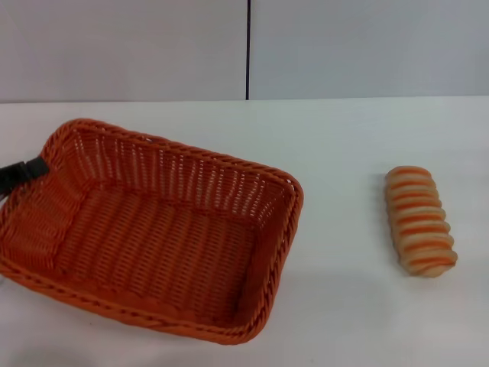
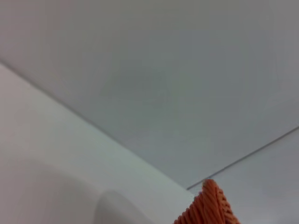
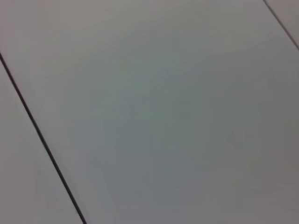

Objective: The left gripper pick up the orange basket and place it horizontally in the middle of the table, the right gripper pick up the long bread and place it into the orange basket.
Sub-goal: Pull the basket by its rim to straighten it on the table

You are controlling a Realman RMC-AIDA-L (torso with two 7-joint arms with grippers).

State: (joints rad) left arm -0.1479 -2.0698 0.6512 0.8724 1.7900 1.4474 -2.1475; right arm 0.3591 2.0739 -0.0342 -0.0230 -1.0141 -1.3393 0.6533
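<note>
The left hand point(image 1: 30, 170) meets the orange basket point(image 1: 153, 229) rim at the worktop's point(image 1: 344, 138) left, grip unclear, basket askew, long bread point(image 1: 419, 221) untouched right, right hand unseen.

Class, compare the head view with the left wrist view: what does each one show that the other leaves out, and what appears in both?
Only the head view shows the whole orange basket lying at an angle on the left part of the table, the long bread apart from it on the right, and the left tool at the basket's far left corner rim. Only the left wrist view shows that rim from close up, as a braided tip against the grey wall. Both share the basket, the white table and the wall. The right tool appears in neither.
</note>
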